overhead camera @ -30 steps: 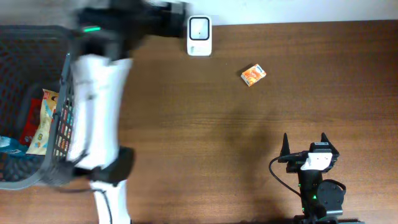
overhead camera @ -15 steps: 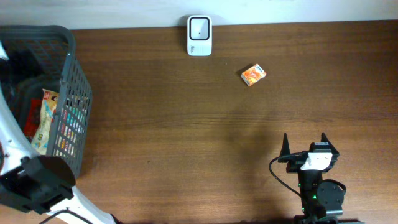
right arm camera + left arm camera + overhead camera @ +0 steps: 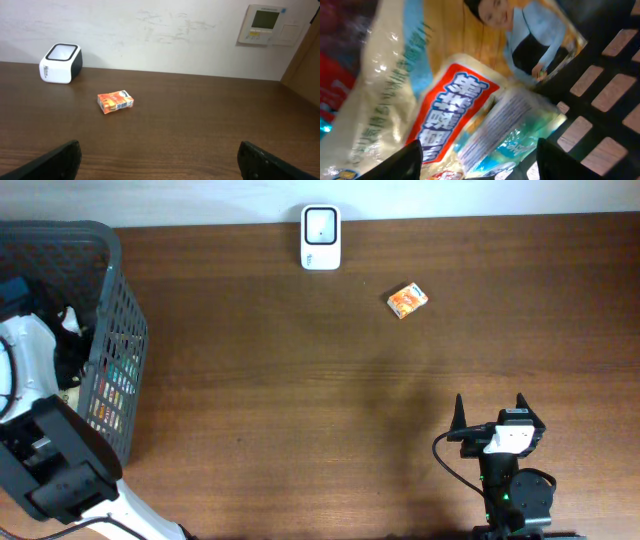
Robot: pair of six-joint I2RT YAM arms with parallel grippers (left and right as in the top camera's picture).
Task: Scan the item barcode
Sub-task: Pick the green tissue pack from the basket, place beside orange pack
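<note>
My left gripper (image 3: 480,152) is down inside the grey mesh basket (image 3: 112,290), its dark fingers (image 3: 409,161) standing apart on either side of a glossy snack packet (image 3: 455,100) with a red and blue label. Whether the pads touch the packet I cannot tell. In the overhead view the white left arm (image 3: 30,355) hides most of the basket's contents. The white barcode scanner (image 3: 321,238) stands at the table's far edge, also seen as the scanner (image 3: 61,63) in the right wrist view. My right gripper (image 3: 490,410) rests open and empty near the front right.
A small orange box (image 3: 407,300) lies on the table right of the scanner, seen too as the box (image 3: 115,101). Other packets fill the basket, one with a printed figure (image 3: 520,30), one red (image 3: 335,85). A wall panel (image 3: 265,24) hangs at the back.
The left arm has swung off the basket's side and dipped into the basket, now covering the packets that showed before. The right arm has not moved.
</note>
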